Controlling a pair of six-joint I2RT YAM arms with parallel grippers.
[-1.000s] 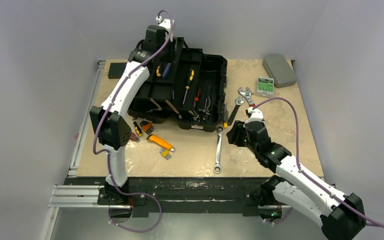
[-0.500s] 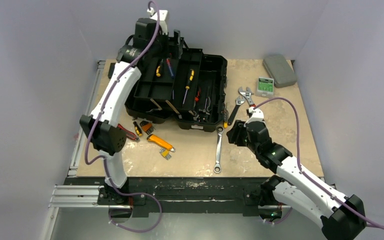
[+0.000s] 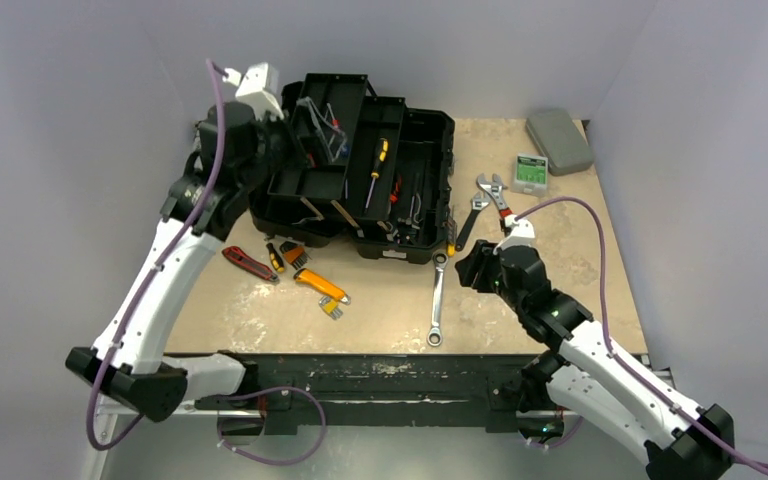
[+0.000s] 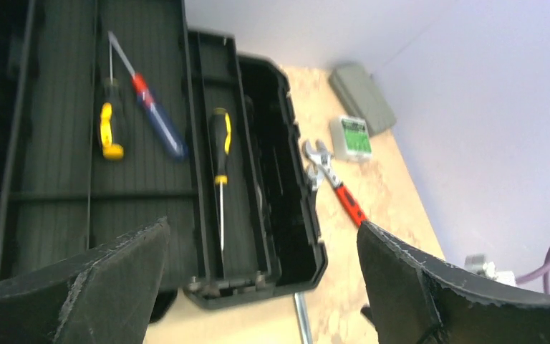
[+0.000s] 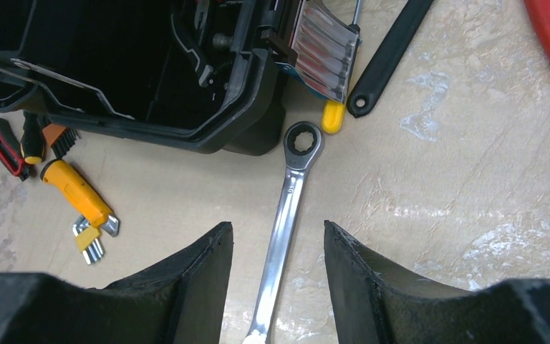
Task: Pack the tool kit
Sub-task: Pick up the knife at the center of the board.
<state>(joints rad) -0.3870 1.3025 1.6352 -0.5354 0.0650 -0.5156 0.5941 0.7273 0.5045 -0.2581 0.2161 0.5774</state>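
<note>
Right end effector (image 5: 274, 226) hovers over wrench (image 5: 291, 179)

Soft, even light (left wrist view blurred).

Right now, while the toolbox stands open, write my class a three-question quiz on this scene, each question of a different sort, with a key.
1. True or false: the left gripper is shut on a screwdriver.
2. Which tool lies on the table under the right gripper? A. ratchet wrench B. hammer C. tape measure
3. In the left wrist view, how many screwdrivers lie on the trays of the toolbox?
Key: 1 false, its jaws are open and empty; 2 A; 3 three.
</note>
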